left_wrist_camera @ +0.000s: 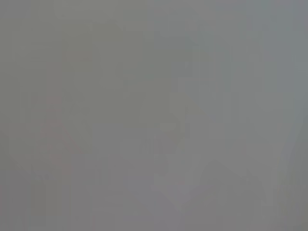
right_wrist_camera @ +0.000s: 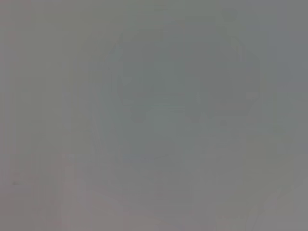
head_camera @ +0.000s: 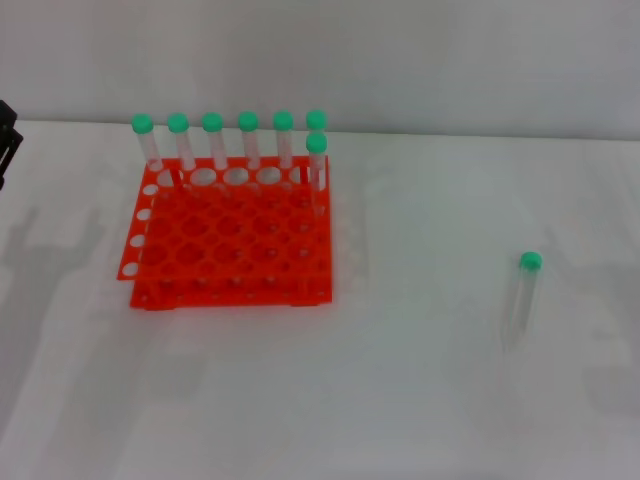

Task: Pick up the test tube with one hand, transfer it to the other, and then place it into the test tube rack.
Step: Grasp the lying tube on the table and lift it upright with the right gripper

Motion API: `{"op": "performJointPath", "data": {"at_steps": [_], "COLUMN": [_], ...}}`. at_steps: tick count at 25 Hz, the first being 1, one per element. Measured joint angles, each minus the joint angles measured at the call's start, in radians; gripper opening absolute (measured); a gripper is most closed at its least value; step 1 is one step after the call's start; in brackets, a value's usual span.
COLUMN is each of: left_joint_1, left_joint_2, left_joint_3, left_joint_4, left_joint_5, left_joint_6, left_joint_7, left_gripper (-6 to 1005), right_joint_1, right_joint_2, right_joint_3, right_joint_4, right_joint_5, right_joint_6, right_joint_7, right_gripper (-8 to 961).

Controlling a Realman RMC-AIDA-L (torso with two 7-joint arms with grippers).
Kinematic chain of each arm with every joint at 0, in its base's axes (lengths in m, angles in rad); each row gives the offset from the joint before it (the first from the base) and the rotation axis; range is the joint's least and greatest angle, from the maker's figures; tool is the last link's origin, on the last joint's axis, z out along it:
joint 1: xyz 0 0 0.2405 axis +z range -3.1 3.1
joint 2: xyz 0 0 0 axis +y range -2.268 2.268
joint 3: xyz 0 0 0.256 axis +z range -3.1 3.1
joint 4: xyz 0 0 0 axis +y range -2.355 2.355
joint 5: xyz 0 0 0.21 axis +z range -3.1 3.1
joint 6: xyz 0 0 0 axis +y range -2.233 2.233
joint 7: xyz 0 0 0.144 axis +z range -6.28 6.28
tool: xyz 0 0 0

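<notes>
The tube [head_camera: 522, 296] is lying flat on the table [head_camera: 420, 400], well apart from the rack [head_camera: 230, 240], on the robot's right side, green cap [head_camera: 530, 262] pointing toward the far edge. It is judged light, stiff and smooth: clear plastic, likely slippery and prone to rolling when nudged, not very fragile. The best hold is judged to be across the body near the middle, jaws crossing the long axis, leaving the capped end free so the other gripper can be given something to take at handover.

The rack is sitting left of centre, with seven green-capped tubes [head_camera: 230, 140] standing upright along its far row and far right corner; most holes are being left empty.

A sliver of dark hardware [head_camera: 8, 140] is showing at the left edge of the head view; what part it is cannot be told, nor whether the left gripper is open or closed. The right gripper is not being seen anywhere. Both wrist views are showing nothing readable.

The table is white, plain, matte, with a pale wall [head_camera: 400, 50] behind.
</notes>
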Motion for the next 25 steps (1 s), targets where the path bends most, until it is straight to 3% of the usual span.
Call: {"op": "performJointPath", "data": {"at_steps": [25], "left_joint_1": [-0.002], "left_joint_2": [-0.002], "left_joint_3": [-0.001], "left_joint_4": [-0.011], "left_joint_5": [-0.009], "left_joint_6": [0.006], "left_joint_7": [0.003], "left_gripper": [893], "right_joint_1": [0.0], "right_joint_2": [0.0], "right_joint_3": [-0.01], "right_joint_4": [0.001], "right_joint_5": [-0.007], "right_joint_6": [0.013], "right_joint_7": [0.005], "right_gripper": [875]}}
